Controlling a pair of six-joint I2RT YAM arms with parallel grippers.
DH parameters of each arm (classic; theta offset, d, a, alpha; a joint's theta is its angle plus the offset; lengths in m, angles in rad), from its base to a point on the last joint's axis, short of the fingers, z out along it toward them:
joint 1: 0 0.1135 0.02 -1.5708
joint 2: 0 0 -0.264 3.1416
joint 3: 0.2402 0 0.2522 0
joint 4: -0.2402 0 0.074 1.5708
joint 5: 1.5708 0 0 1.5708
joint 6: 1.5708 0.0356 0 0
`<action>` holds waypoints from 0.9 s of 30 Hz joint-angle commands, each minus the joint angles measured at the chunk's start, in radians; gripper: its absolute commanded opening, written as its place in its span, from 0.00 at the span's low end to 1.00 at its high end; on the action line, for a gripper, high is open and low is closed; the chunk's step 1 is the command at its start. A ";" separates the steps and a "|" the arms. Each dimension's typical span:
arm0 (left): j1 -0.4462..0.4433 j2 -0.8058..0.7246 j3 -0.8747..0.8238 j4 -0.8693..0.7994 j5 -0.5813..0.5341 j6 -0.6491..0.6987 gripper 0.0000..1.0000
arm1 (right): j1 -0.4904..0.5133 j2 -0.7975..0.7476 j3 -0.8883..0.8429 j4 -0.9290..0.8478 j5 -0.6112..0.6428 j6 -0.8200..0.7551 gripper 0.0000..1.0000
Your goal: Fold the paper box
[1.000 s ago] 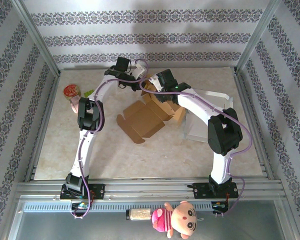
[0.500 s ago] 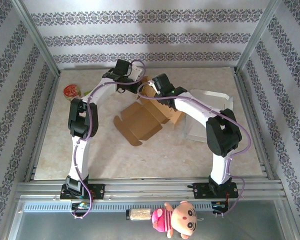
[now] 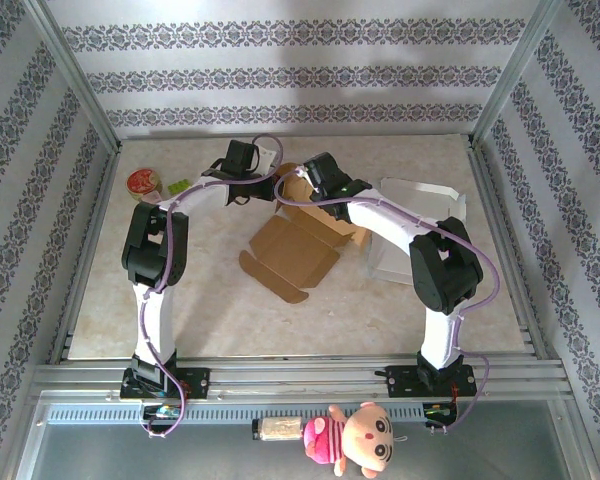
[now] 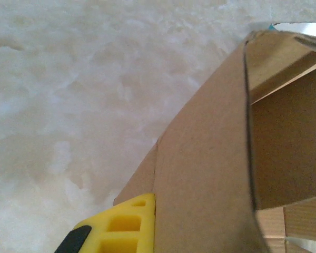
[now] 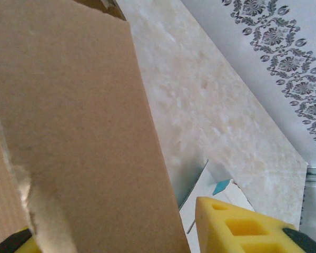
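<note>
Two arms, one spot: both reach to the far middle of the table (image 3: 200,290). The paper box (image 3: 292,248) lies there half-formed, with its far walls raised and a wide flap spread flat toward me.
Left gripper (image 4: 155,227): closed on a raised wall of the box. One yellow pad (image 4: 121,226) sits flush against the cardboard, and the other is hidden behind it.
Why held so: I judge it is pinning that wall upright, so the box cannot slide or sag open while the other side is worked.
Right gripper (image 5: 110,232): jaws partly apart, straddling a cardboard panel. The panel leans toward the finger at the lower left of the wrist view. The other finger (image 5: 242,226) stands clear of it, with table showing in the gap, so I see no clamp on anything.
Why placed so: by my reading, it is set to nip that panel or push it over.
Step in hand: forming the far walls; the front flap is not yet folded.
Bystanders: a tape roll (image 3: 143,183) sits at the far left and a white tray (image 3: 425,200) just right of the box, both out of the work.
</note>
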 commanded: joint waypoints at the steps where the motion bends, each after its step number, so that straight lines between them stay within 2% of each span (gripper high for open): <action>1: -0.008 -0.042 0.005 0.070 -0.001 -0.044 0.00 | 0.012 0.004 -0.012 0.005 0.057 -0.048 0.36; 8: -0.027 -0.096 0.004 0.058 -0.004 -0.182 0.02 | 0.032 0.014 -0.011 0.079 0.135 -0.078 0.33; 14: -0.047 -0.129 -0.051 0.058 -0.094 -0.250 0.03 | 0.041 0.014 -0.033 0.172 0.209 -0.133 0.33; 22: -0.075 -0.177 -0.266 0.223 -0.151 -0.458 0.03 | 0.053 0.017 -0.112 0.258 0.234 -0.149 0.32; 27: -0.092 -0.213 -0.420 0.360 -0.162 -0.567 0.04 | 0.074 -0.001 -0.222 0.377 0.231 -0.165 0.33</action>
